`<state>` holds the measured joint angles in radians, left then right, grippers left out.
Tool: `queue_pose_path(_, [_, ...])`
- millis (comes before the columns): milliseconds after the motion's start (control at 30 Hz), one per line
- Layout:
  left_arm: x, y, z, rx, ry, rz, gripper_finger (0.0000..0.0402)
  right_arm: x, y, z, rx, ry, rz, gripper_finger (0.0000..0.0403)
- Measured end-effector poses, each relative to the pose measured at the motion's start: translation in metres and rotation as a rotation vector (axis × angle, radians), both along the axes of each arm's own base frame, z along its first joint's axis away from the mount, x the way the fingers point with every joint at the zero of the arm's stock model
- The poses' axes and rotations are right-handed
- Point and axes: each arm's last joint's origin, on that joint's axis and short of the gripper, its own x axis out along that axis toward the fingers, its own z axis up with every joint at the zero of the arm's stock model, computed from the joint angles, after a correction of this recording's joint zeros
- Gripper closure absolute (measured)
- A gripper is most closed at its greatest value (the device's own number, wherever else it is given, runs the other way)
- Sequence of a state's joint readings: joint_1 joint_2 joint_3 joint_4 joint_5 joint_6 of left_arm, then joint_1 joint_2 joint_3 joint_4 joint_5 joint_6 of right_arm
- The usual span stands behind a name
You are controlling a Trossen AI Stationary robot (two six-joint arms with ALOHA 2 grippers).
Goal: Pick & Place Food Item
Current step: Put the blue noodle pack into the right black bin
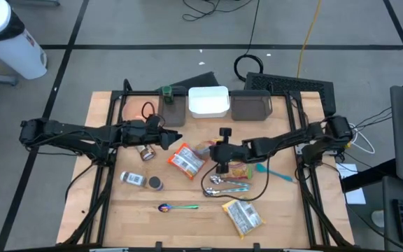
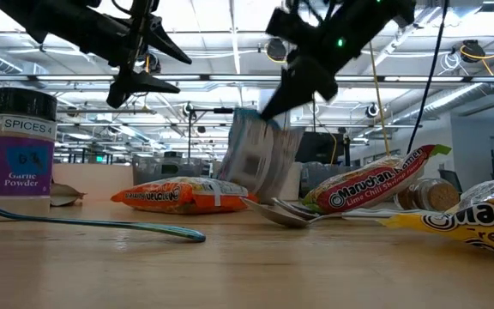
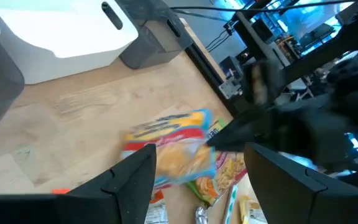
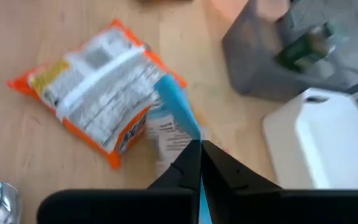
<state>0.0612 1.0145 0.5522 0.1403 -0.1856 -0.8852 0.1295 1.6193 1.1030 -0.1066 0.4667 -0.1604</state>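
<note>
While the left gripper (image 1: 177, 138) hangs with its fingers spread and nothing between them, above the table (image 1: 285, 210) just beside the orange packet (image 1: 186, 160), the right gripper (image 1: 214, 148) has its fingers pinched tight on the edge of a blue-edged packet (image 4: 173, 121). From table height that blue-edged packet (image 2: 260, 163) stands nearly upright, dangling from the fingertips with its lower end down among the other packets; whether it still touches the table I cannot tell. It sits near the middle of the table, between the orange packet (image 2: 174, 195) and a red-and-green noodle packet (image 2: 371, 184). In the right wrist view the two dark fingers (image 4: 188, 165) meet with no gap on the packet's blue strip, and the orange packet (image 4: 98, 93) lies flat just beyond it. At the far edge stand a white bin (image 1: 208, 101) with a grey bin (image 1: 250, 105) on one side and another grey bin (image 1: 173, 108) on the other. Spoons (image 1: 222, 185) lie in a cluster below the right gripper, and a teal utensil (image 1: 275, 172) lies beside them. A further spoon (image 1: 177, 207) lies alone nearer the front edge. A yellow packet (image 1: 242, 217) rests near the front, and a spice jar (image 1: 135, 180) lies on its side on the left. From table height a jar labelled spices (image 2: 22, 150) stands upright at the left.
</note>
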Motion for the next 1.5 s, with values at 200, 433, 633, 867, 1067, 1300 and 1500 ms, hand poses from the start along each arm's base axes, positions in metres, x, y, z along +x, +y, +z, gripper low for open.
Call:
queue_pose_path(200, [0.0, 0.0, 0.0, 0.0, 0.005, 0.0, 0.0151, -0.011, -0.007, 0.022, 0.013, -0.051, -0.011, 0.0403])
queue_pose_path(433, [0.0, 0.0, -0.001, -0.001, 0.011, 0.0, 0.0151, -0.024, -0.024, 0.037, 0.083, -0.053, -0.032, 0.0403])
queue_pose_path(633, [0.0, 0.0, -0.001, -0.001, 0.011, 0.001, 0.0151, -0.032, -0.037, 0.045, 0.087, -0.057, -0.068, 0.0403])
queue_pose_path(867, [0.001, 0.0, 0.004, 0.022, -0.038, -0.013, 0.0151, -0.035, -0.041, 0.048, 0.19, -0.052, 0.003, 0.0403])
queue_pose_path(1067, [0.007, 0.0, 0.031, 0.16, -0.08, -0.053, 0.0151, -0.035, -0.039, 0.048, 0.254, -0.06, 0.039, 0.0403])
queue_pose_path(1300, [0.043, 0.0, 0.071, 0.347, 0.08, -0.2, 0.0151, -0.031, -0.038, 0.053, 0.272, -0.125, 0.058, 0.0403])
queue_pose_path(1500, [0.083, 0.002, 0.085, 0.436, 0.256, -0.335, 0.0151, -0.03, -0.042, 0.058, 0.315, -0.186, 0.022, 0.0403])
